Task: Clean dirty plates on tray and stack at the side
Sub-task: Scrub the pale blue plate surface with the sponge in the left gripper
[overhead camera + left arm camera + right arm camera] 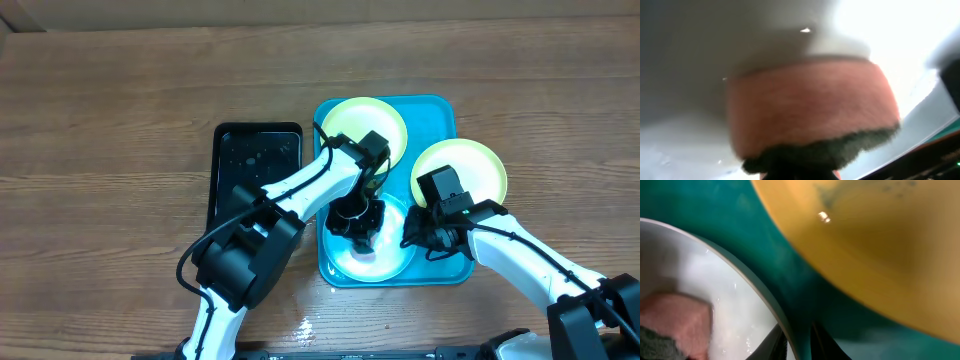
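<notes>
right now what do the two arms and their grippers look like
Both arms are slim white tubular links joined by bulky black joint housings, with thin black cables looped alongside. The left arm ends in a black left gripper; the right arm ends in a black right gripper with a boxy black wrist block showing a small green light.

We've got matt, grained wood on the table (120, 100). The tray (440, 105) is glossy plastic. At its six o'clock the near plate (395, 250) gleams smooth and wet. The sponge (810, 110) shows soft pink foam over rough green scouring fibre.
</notes>
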`<state>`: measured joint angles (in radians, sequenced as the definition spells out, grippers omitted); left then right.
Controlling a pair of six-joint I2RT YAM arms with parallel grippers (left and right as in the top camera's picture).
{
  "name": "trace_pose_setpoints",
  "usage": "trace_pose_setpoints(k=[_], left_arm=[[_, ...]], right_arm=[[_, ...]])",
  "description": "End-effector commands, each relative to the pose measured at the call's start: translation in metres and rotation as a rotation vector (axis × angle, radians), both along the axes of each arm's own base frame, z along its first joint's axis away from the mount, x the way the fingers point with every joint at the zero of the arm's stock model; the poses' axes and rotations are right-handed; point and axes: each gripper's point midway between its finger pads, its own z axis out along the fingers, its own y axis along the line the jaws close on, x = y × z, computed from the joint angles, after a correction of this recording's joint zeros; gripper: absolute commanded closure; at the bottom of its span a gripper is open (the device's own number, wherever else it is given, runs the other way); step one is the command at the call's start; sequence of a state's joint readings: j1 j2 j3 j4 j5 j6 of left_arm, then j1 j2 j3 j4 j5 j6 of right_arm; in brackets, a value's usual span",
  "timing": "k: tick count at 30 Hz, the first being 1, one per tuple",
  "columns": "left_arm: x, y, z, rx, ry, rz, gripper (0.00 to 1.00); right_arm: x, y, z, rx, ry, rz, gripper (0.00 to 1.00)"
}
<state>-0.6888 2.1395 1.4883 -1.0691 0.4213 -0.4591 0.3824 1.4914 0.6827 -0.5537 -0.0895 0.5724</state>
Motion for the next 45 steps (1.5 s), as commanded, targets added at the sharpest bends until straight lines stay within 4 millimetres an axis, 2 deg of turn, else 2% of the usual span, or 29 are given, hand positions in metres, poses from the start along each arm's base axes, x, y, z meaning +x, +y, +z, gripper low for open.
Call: trace_pose_setpoints(k=[1,6,10,14,17,21,23,26,28,31,33,40,45], left_arm=[[0.017,0.051,-0.02,0.252,-0.059,0.045,0.96],[0.039,0.091,-0.02,0.443,-0.179,0.024,0.96],[0.051,0.112,-0.016,0.558,-0.26,-0.011,0.96],[0.06,0.119,-0.009,0.592,-0.289,-0.01,0.96],[0.075,0.124,-0.001,0.614,-0.335,-0.002,0.96],[0.085,0.119,0.003,0.582,-0.354,-0.009,0.96],[0.08,0.111,0.001,0.536,-0.324,-0.009,0.96],[0.063,0.075,-0.006,0.33,-0.223,-0.031,0.96],[0.049,0.038,-0.007,0.121,-0.155,-0.069,0.96],[0.035,0.006,-0.005,-0.06,-0.095,-0.083,0.96],[0.024,-0.008,-0.004,-0.135,-0.057,-0.082,0.96],[0.004,-0.031,0.01,-0.298,0.038,-0.102,0.96],[0.001,-0.034,0.012,-0.313,0.051,-0.102,0.96]], right_arm=[[0.001,0.002,0.0,-0.002,0.001,0.001,0.82],[0.001,0.002,0.0,-0.001,0.001,0.001,0.82],[0.001,0.002,0.0,-0.002,0.001,0.001,0.82],[0.001,0.002,0.0,-0.002,0.001,0.002,0.82],[0.001,0.002,0.0,-0.001,0.001,0.001,0.82],[0.001,0.002,0.0,-0.002,0.001,0.002,0.82],[0.001,0.002,0.0,-0.001,0.002,0.002,0.82],[0.001,0.002,0.0,-0.001,0.002,0.002,0.82],[0.001,0.002,0.0,-0.001,0.002,0.002,0.82],[0.0,0.002,0.0,-0.003,0.004,0.002,0.82],[-0.001,0.001,0.0,-0.004,0.007,0.002,0.82],[-0.002,0.001,-0.001,-0.005,0.012,0.002,0.82],[-0.003,0.001,-0.001,-0.004,0.016,0.002,0.82]])
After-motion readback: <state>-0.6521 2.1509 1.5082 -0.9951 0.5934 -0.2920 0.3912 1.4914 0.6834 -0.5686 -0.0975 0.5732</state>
